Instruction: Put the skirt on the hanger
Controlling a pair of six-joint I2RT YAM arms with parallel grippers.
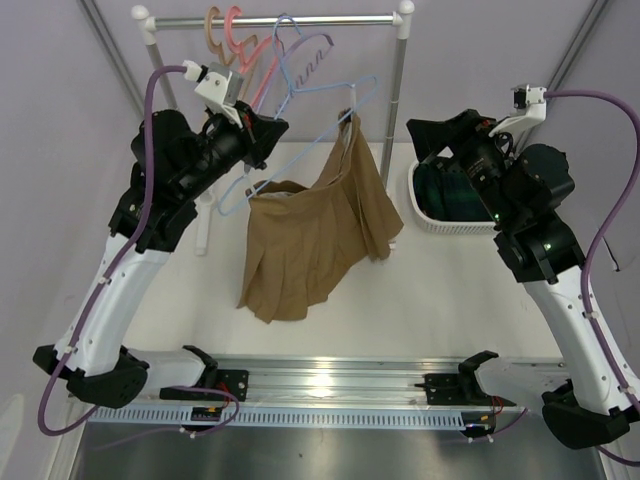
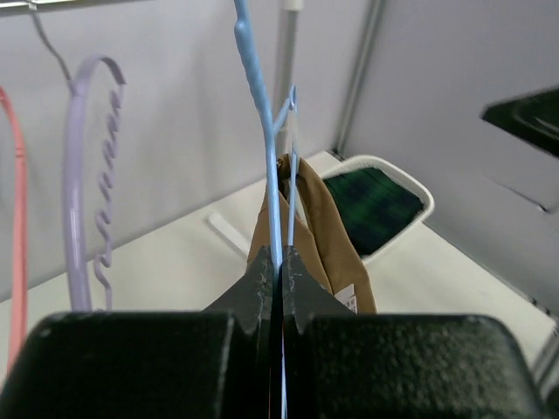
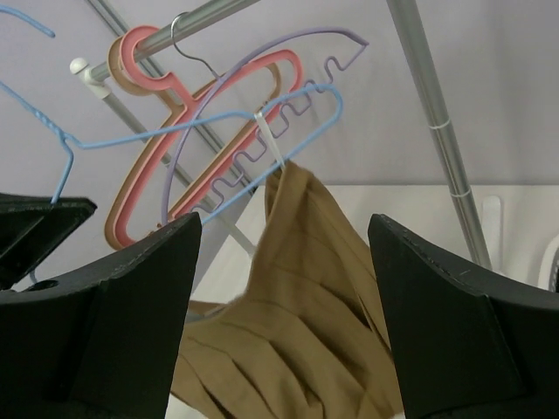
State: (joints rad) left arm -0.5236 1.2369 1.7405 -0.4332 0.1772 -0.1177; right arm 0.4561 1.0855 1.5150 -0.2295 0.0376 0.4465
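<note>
My left gripper (image 1: 270, 130) is shut on the wire of the pale blue hanger (image 1: 300, 150) and holds it tilted above the table, below the rack. In the left wrist view the hanger (image 2: 262, 113) runs up from between the closed fingertips of this gripper (image 2: 279, 255). The tan-brown skirt (image 1: 310, 230) hangs from the hanger, caught by a whitish loop at its upper right end, and droops toward the table. It also shows in the left wrist view (image 2: 336, 236) and the right wrist view (image 3: 297, 297). My right gripper (image 1: 425, 135) is open and empty, to the right of the skirt and apart from it.
A clothes rack bar (image 1: 270, 20) at the back carries pink and tan hangers (image 1: 225, 35) and a lavender notched hanger (image 1: 312, 55). Its right post (image 1: 395, 120) stands just behind the skirt. A white basket (image 1: 425, 215) with dark green plaid cloth (image 1: 445, 195) sits at the right.
</note>
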